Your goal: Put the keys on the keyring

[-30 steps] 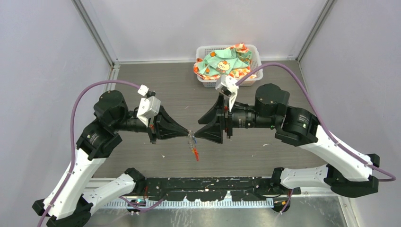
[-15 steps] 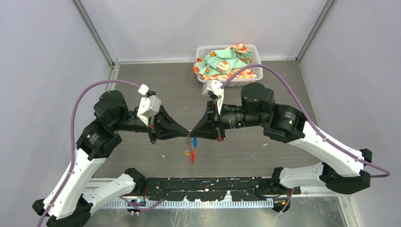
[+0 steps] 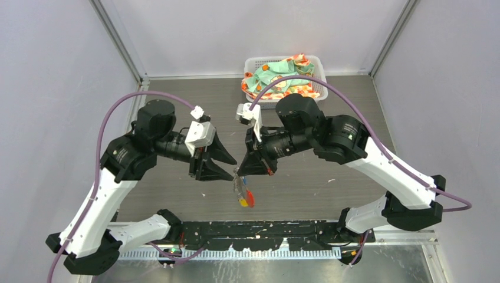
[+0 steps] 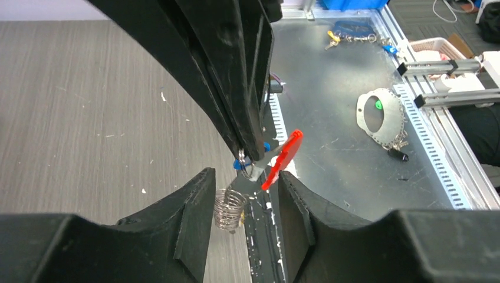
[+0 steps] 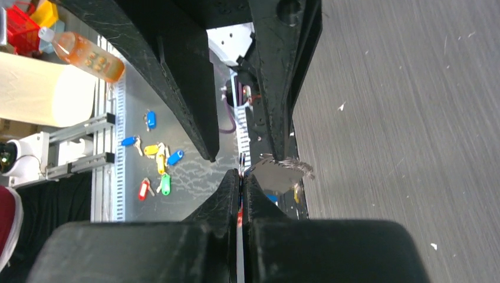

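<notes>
The keyring (image 3: 239, 184) hangs as a small bunch under my right gripper (image 3: 238, 171), which is shut on its thin metal ring. In the right wrist view, the ring's edge shows between the right gripper's (image 5: 241, 175) closed fingers. The red tag (image 4: 283, 158) and the coiled metal bunch (image 4: 229, 207) dangle between the spread fingers of my left gripper (image 4: 246, 177), which is open and touches nothing. The keys hang in the same bunch: the blue tag (image 4: 266, 147) sits partly behind the right fingertips, and the yellow tag (image 3: 242, 202) hangs low beside the red tag (image 3: 249, 200).
A white basket (image 3: 252, 60) stuffed with patterned cloth stands at the back of the table. A black rail (image 3: 265, 230) runs along the near edge. On the metal bench beyond it lie spare tagged keys (image 5: 156, 159), a bottle (image 5: 82, 50) and a round white device (image 4: 380, 115).
My right gripper has shut on the ring and swung left and down. My left gripper has opened and let go. The bunch now hangs from the right gripper alone.
</notes>
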Controlling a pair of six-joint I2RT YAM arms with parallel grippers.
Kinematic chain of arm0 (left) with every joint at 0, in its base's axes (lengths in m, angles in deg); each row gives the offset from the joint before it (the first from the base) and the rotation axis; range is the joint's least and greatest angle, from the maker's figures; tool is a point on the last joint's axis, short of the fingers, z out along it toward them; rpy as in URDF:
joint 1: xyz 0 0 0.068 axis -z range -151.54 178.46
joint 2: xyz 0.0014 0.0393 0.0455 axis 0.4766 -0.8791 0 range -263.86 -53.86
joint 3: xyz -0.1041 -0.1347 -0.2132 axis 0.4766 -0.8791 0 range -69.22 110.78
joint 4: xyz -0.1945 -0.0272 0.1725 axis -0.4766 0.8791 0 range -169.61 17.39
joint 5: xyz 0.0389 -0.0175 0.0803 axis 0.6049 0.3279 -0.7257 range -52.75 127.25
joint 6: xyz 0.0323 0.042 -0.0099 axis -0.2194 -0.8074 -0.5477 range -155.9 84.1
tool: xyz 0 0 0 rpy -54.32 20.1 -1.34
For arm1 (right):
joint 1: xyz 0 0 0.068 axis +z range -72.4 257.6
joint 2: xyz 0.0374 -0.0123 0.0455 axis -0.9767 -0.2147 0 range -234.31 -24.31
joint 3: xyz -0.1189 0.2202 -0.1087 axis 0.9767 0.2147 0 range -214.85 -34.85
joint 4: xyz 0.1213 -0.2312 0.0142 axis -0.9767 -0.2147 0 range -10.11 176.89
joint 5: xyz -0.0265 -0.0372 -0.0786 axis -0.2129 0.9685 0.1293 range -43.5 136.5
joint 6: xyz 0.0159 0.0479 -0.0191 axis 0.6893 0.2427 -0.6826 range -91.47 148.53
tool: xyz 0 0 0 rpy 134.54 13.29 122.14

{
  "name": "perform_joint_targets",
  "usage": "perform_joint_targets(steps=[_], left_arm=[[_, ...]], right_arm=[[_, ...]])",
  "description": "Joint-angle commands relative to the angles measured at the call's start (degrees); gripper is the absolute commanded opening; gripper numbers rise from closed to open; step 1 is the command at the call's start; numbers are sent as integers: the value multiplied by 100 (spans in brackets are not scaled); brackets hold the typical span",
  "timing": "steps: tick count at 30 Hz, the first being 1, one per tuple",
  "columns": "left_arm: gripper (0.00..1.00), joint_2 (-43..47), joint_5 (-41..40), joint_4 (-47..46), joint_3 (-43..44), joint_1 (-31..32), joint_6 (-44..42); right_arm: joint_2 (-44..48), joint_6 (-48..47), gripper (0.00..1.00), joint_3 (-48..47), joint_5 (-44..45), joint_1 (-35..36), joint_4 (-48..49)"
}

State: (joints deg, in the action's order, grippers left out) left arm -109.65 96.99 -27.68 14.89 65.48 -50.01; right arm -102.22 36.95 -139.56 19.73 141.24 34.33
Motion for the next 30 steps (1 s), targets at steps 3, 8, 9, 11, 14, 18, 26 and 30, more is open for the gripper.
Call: perform_joint_targets(steps=[3,8,9,11,14,18,26,30], left_arm=[[39,-276,362,664,436,21,-494],[27,-374,370,844,465,131,-578],[26,-386,355,846,465,149,-576],[24,-409,316,846,480,185,-587],[19,-448,273,846,523,217,-610],[16,-460,234,807,562,248,-606],[0,-444,35,861,570,315,-753],[0,-241,-417,288,352,315,-422]], right_arm=[[-299,-210,1,-612,-167,-1,-682],[-452,-222,1,-813,-187,-7,-807],[-473,-226,1,-861,-195,-5,-844],[-570,-241,1,-958,-214,-6,-925],[-717,-269,1,-1137,-254,-6,-1083],[-839,-285,1,-1300,-286,-5,-1236],[-949,-252,1,-1438,-317,-9,-1314],[-673,-5,19,-1222,-44,-6,-881]])
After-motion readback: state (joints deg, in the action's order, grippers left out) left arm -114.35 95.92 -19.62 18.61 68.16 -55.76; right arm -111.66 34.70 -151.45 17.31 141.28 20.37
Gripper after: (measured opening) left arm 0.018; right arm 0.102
